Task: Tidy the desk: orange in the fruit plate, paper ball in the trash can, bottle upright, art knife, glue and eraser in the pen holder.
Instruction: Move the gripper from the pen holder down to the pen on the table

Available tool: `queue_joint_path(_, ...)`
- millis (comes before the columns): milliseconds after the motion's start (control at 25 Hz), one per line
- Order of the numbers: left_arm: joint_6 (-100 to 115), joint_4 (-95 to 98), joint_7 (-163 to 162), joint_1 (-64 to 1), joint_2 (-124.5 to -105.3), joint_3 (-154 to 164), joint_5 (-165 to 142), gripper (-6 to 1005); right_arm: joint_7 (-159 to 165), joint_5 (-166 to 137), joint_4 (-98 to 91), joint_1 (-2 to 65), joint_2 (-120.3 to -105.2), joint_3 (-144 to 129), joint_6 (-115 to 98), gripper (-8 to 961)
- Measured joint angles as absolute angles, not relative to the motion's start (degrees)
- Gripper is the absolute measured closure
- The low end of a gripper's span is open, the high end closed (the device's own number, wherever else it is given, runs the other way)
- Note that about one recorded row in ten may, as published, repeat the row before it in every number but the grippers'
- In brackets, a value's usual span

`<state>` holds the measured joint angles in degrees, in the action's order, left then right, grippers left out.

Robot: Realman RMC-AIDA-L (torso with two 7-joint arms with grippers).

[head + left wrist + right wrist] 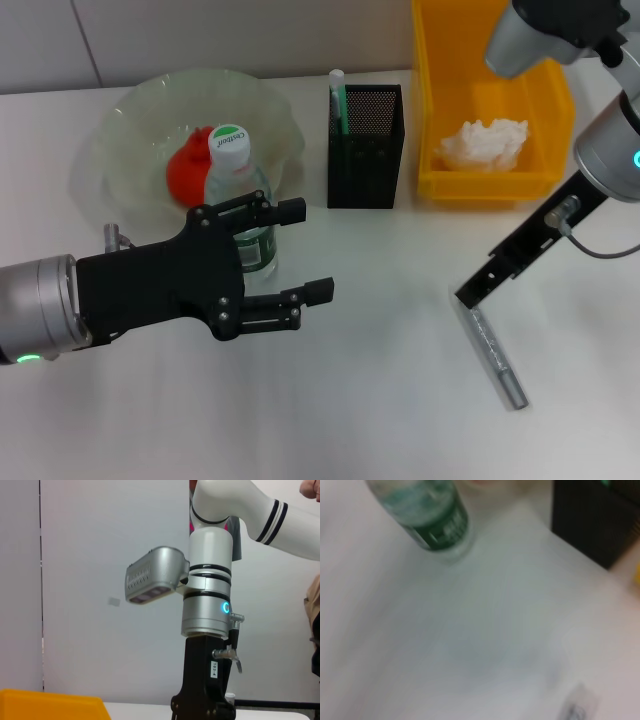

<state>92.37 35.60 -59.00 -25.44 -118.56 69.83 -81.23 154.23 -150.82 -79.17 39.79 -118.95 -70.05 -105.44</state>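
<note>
The bottle (238,190) stands upright on the desk in front of the fruit plate (120,130), and it also shows in the right wrist view (432,517). My left gripper (305,250) is open just in front of it, holding nothing. The orange (185,170) lies in the fruit plate. The paper ball (483,143) lies in the yellow trash can (440,90). A white-and-green glue stick (338,100) stands in the black mesh pen holder (366,175). The silver art knife (497,357) lies on the desk, with my right gripper (468,294) tipped down at its far end. The eraser is out of view.
The left wrist view shows my right arm (207,590) and a corner of the trash can (50,705). A small pale blurred thing (577,707) lies near the edge of the right wrist view; what it is I cannot tell. White desk surface lies between the two grippers.
</note>
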Motion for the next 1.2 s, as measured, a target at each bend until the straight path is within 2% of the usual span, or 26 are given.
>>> queue_joint_path(1200,92.37,35.51,-58.53,-25.22,-118.65,69.96,-81.31,185,153.72,-156.17,-71.22,41.61,-119.24,-76.2,-101.46,186)
